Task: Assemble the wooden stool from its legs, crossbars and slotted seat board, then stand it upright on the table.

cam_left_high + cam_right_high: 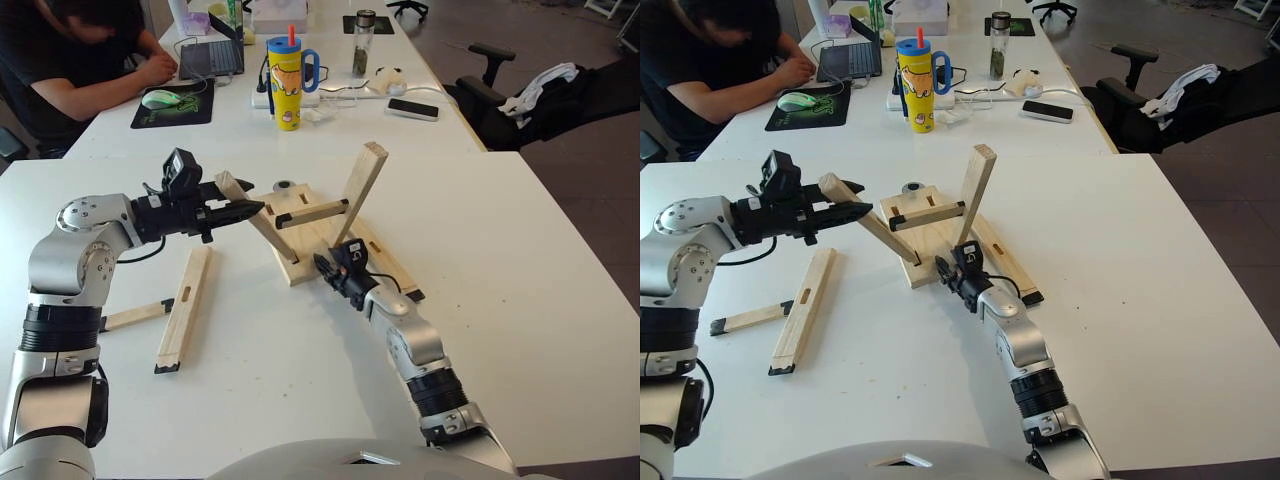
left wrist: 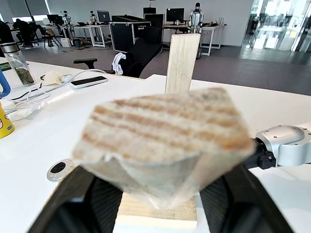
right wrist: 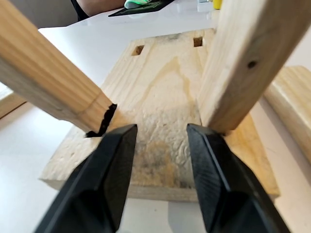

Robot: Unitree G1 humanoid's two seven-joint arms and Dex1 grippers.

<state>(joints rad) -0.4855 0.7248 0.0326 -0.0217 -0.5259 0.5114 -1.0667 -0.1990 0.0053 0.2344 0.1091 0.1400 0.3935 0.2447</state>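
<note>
Main risk as I see it: L fingers point(image 1: 245, 210) are clamped on the top end of the tilted leg point(image 1: 270, 233), which leans hard. If I push w/o lining it up, its foot could jam or lever out of the slot. The crossbar point(image 1: 312, 212), just ahead of those fingers, could then pop free of the upright leg. The foot looks only part-seated, w/ a dark gap at the slot right beside the R fingers point(image 3: 104, 179). Those are part open, holding nothing, at the near edge of the seat point(image 3: 165, 92) btwn the two leg bases. So nothing pins the seat, and it could slide on the desk point(image 1: 520, 260) when the L side pushes. The upright leg point(image 1: 360, 190) rises just beyond the R fingers and leans a little, so a knock might topple it. Stool looks approx half built: pale raw wood, seat flat on the desk w/ slots up, two legs in. A loose leg point(image 1: 185, 305) and a short bar point(image 1: 135, 316) lie nearer me than the L fingers, not yet fitted.
</note>
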